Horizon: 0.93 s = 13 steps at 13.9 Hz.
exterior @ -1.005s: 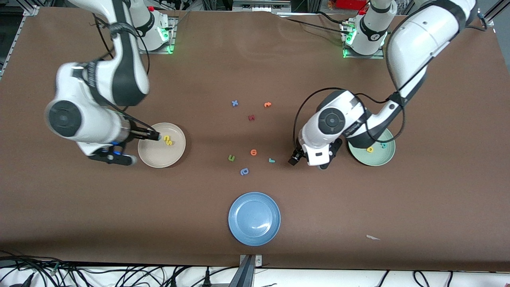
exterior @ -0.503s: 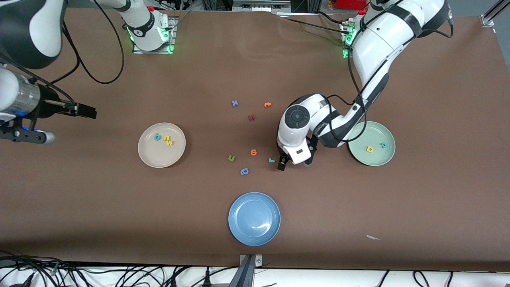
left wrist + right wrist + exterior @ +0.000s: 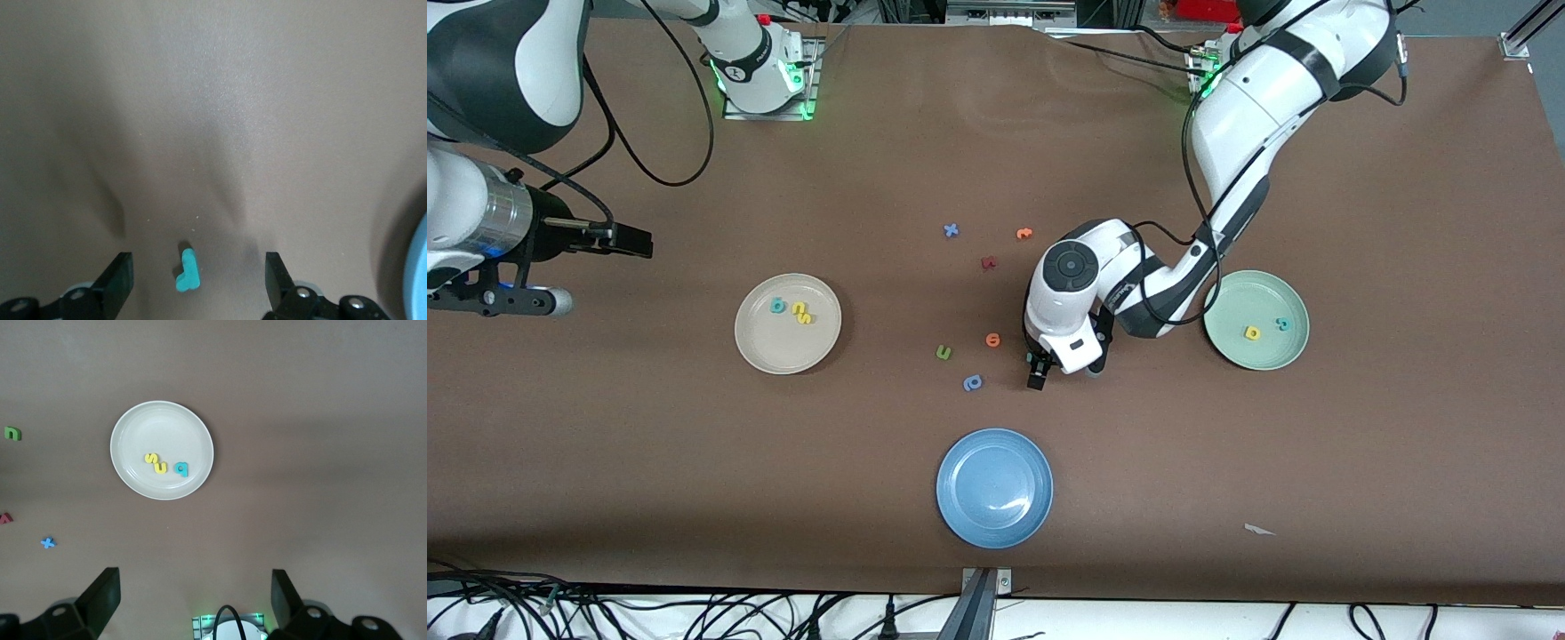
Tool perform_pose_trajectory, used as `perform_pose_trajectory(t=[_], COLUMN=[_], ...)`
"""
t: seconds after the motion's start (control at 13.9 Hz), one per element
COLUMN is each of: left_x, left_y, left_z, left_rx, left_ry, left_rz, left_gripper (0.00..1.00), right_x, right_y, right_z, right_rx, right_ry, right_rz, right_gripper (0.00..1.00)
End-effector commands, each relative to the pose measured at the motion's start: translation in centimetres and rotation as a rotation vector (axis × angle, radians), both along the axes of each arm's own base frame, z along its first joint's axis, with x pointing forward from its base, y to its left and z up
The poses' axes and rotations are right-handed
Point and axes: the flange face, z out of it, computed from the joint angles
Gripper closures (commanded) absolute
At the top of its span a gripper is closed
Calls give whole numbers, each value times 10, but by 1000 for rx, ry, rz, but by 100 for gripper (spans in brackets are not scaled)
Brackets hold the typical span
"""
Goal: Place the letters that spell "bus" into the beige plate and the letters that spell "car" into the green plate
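The beige plate (image 3: 783,348) holds a teal "b" (image 3: 777,306), a yellow "u" (image 3: 795,308) and a yellow "s" (image 3: 805,317); the right wrist view shows the plate (image 3: 143,430) from high above. My right gripper (image 3: 633,241) hangs open and empty over bare table at the right arm's end. The green plate (image 3: 1249,298) holds a yellow "a" (image 3: 1253,333) and a teal "c" (image 3: 1282,324). My left gripper (image 3: 1038,368) is low over the table, open, with the teal "r" (image 3: 187,270) lying between its fingers, untouched. The hand hides the "r" in the front view.
A blue plate (image 3: 994,487) sits nearest the front camera. Loose letters lie mid-table: green (image 3: 943,353), orange (image 3: 993,340) and blue (image 3: 972,383) beside the left gripper, and a blue "x" (image 3: 951,230), an orange one (image 3: 1024,234) and a dark red one (image 3: 988,262) farther back.
The left gripper travelled from beside the green plate to over the teal "r". The right gripper left the teal "b" in the beige plate, then rose and drew back toward its end.
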Motion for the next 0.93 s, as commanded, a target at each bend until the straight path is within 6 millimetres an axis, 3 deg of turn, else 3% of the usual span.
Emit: perform_pose_trajectory(t=[0.0,0.29,0.43,0.57,0.72,0.86], left_x=[3,4,4,4,4,6], left_y=[-13,-14,-14,-13,-13,-11], left_z=[-9,-9,-9,-9,-9,-8], left_rx=[2,-7,-6,-4,-3,-1], left_ry=[-32,-38,-39,-41,-42,-46], left_rz=[38,46,43,41,36,29], left_gripper=[23,36,50,61,72,88], right_x=[1,-13,-30,-46,-58,-65], right_y=[12,7,-7,-22,-39,-43], right_z=[6,4,3,14,38,44], right_rx=[43,57,66,82,79,75], right_ry=[-53,-101,-138,-158,-196,-209], right_rz=[58,120,133,127,103,98], right_gripper=[0,0,0,0,0,0])
